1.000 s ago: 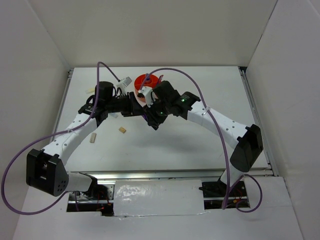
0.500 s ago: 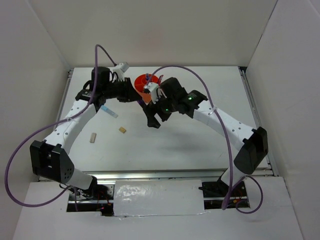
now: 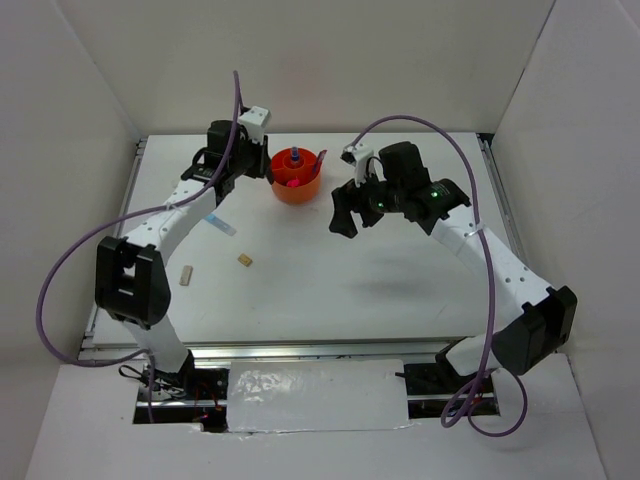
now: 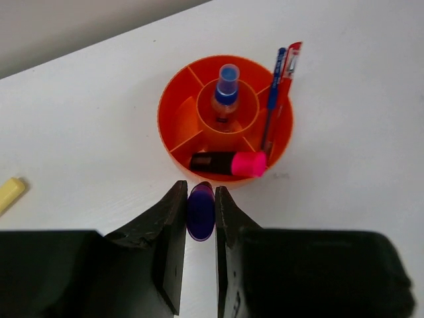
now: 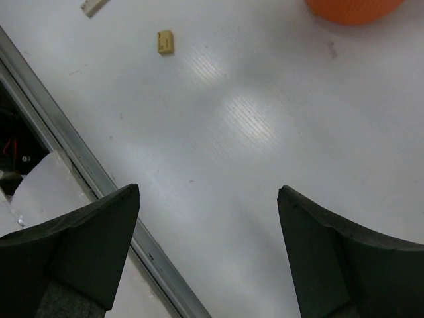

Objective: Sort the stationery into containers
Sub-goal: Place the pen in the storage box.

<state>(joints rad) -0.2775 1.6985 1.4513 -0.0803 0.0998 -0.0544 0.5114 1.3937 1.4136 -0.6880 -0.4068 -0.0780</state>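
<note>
Left gripper [image 4: 199, 196]: pinches purple round-ended marker [image 4: 200, 215] just beside round orange plastic pot [image 4: 165, 122].
Right gripper [image 5: 207, 192]: spread wide above white table [image 5: 232, 126].

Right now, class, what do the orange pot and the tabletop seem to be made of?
Orange pot: likely moulded plastic, smooth, slightly glossy; uniform colour and thin dividers. Tabletop: possibly corrugated plastic sheet, white, semi-gloss; fine parallel ribs and soft glare show.
</note>
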